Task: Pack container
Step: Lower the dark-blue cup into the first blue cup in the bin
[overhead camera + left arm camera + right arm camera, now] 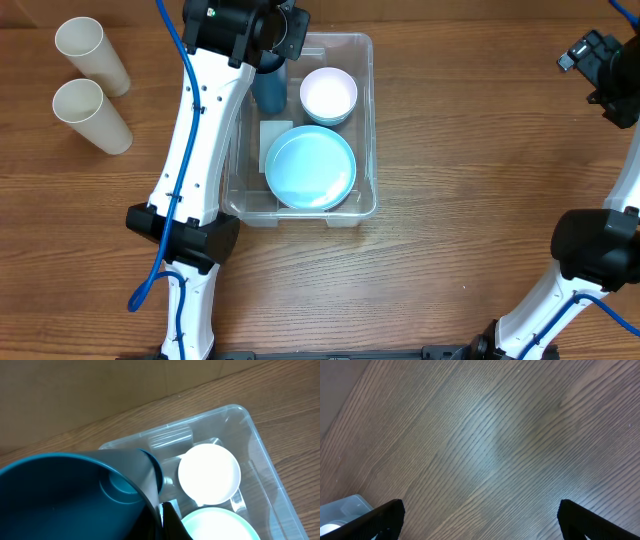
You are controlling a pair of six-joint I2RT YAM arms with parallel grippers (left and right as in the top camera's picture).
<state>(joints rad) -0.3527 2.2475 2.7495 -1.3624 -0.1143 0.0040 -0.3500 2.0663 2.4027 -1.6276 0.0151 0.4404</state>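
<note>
The clear rectangular container (365, 120) sits mid-table and also shows in the left wrist view (260, 450). Inside it lie a light blue plate (310, 167) at the front and a small white bowl (328, 94) at the back right. My left gripper (275, 45) is over the container's back left corner, shut on the rim of a dark teal cup (270, 88). In the left wrist view the cup (75, 495) fills the lower left, with one finger (172, 522) against its outer wall. My right gripper (600, 65) is open and empty at the far right, over bare wood (480, 460).
Two cream paper cups (90, 55) (92, 113) stand at the table's back left. A white label (275, 135) shows on the container's bottom. The left arm crosses over the container's left side.
</note>
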